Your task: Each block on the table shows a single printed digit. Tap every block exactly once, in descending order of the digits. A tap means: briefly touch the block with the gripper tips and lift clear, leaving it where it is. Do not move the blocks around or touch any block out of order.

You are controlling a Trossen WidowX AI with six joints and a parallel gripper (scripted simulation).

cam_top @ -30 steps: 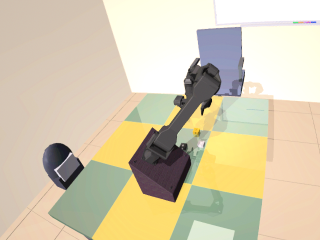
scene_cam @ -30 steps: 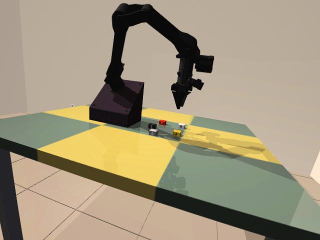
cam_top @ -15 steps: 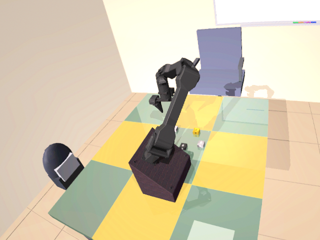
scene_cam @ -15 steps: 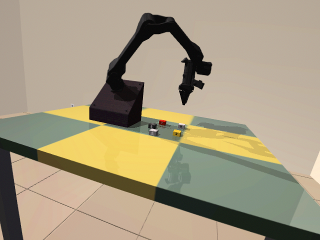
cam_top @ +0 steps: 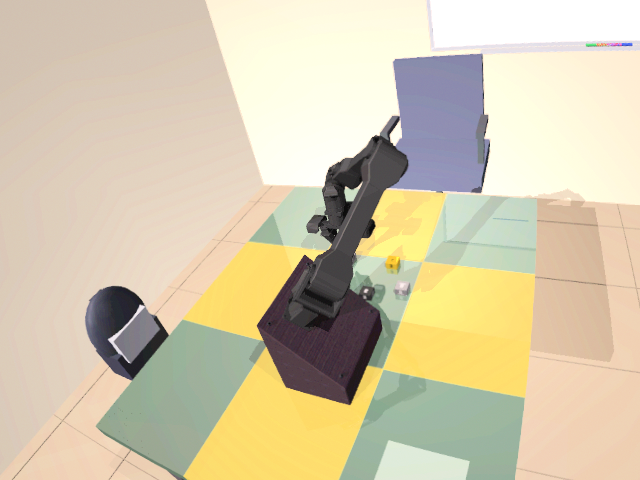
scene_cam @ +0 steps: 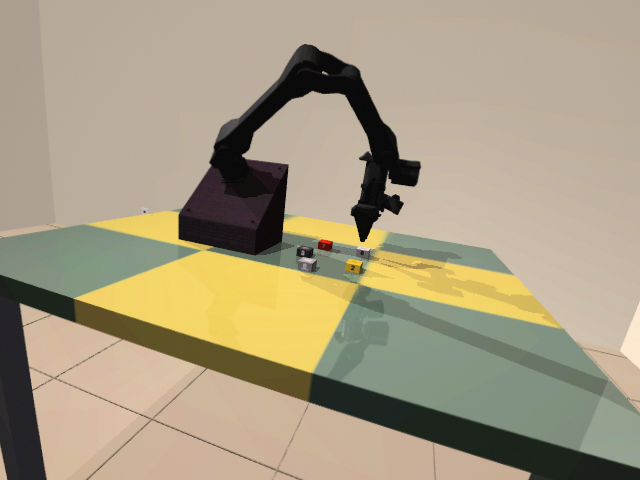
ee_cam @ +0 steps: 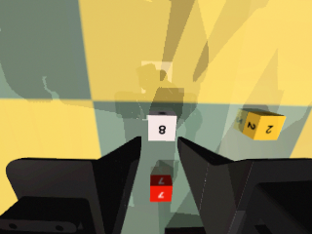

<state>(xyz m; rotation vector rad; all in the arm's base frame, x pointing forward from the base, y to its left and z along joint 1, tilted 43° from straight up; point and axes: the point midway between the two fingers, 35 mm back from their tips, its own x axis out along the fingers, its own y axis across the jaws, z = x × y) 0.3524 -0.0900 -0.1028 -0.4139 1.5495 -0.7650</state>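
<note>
Hand: above the worktop (cam_top: pixel 470 294) (scene_cam: pixel 217 310) (ee_cam: pixel 44 136), the hand (cam_top: pixel 330 238) (scene_cam: pixel 362 240) (ee_cam: pixel 159 140) points down with its fingers partly spread, a gap between them and nothing pinched.
White block, 8: the white block (cam_top: pixel 354 259) (scene_cam: pixel 363 252) (ee_cam: pixel 162 128) sits on the worktop just below the tips, which look clear of it in the exterior view.
Red block, 7: the red block (scene_cam: pixel 325 245) (ee_cam: pixel 161 194) lies near the white one, on the side toward the arm's base.
Yellow block, 2: the yellow block (cam_top: pixel 392 262) (scene_cam: pixel 354 266) (ee_cam: pixel 265 126) stands off to one side, apart from the white one.
Black block: the black block (cam_top: pixel 366 292) (scene_cam: pixel 304 252) is nearer the base; its digit is too small to read surely.
Grey block: the pale grey block (cam_top: pixel 401 288) (scene_cam: pixel 307 265) stands near the black one; its digit is unclear too.
Taps done: a tap leaves no mark, so none can be confirmed; the pose suggests the 8 is the present target, probably early in the order.
Taps left: if so, the 7 comes after the 8 among the readable digits, with the 2 later; the two unclear digits must be placed before trusting that order.
Next move: the fingers probably need to come together before touching, lest they straddle the 8 and shift it.
Containers: none recognisable, and every block rests directly on the worktop.
</note>
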